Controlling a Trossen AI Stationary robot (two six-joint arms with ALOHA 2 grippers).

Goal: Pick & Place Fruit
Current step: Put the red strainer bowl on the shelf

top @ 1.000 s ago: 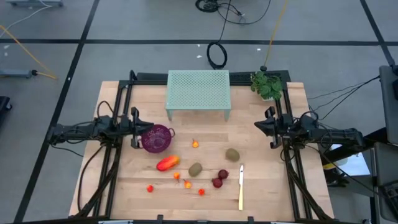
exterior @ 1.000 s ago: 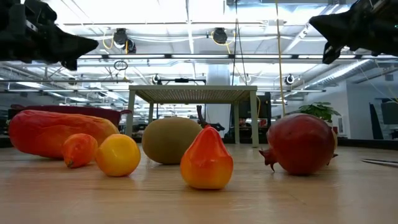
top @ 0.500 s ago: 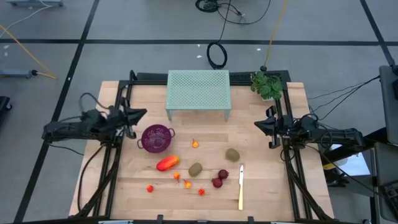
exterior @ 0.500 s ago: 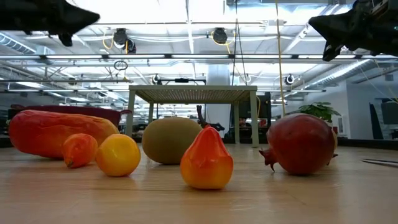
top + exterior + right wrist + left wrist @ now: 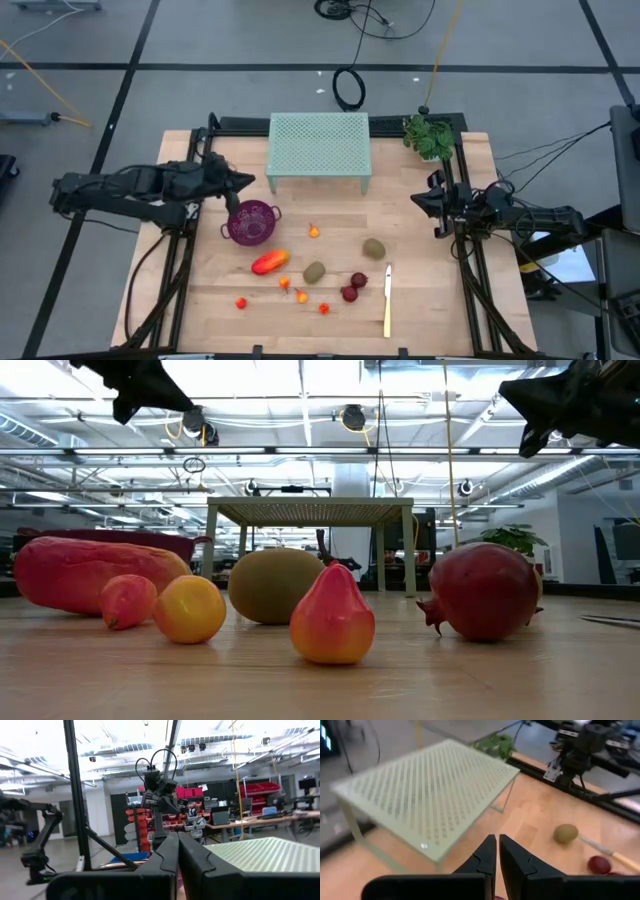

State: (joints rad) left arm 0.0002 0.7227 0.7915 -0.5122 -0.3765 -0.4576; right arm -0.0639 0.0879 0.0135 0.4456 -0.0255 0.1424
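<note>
Scattered along the near half of the table [image 5: 420,300]: tiny orange-red balls [image 5: 241,303], 2 dark red round fruits [image 5: 350,293], 2 kiwi-like ovals [image 5: 315,272], 1 elongated red-orange fruit [image 5: 269,262], plus a yellow-handled knife [image 5: 387,312]. Just beyond, a purple wire bowl [image 5: 251,222] holding nothing visible. Above and behind the bowl, near the green mesh rack [image 5: 320,150], the left pincer [image 5: 243,181], fingers pressed together, gripping nothing. At the right edge, the right pincer [image 5: 420,203], likewise closed and empty, parked. Judged advice for the pick ahead: spread the fingers before descending, come straight down over 1 fruit, close across its narrow width, avoid nudging neighbours.
</note>
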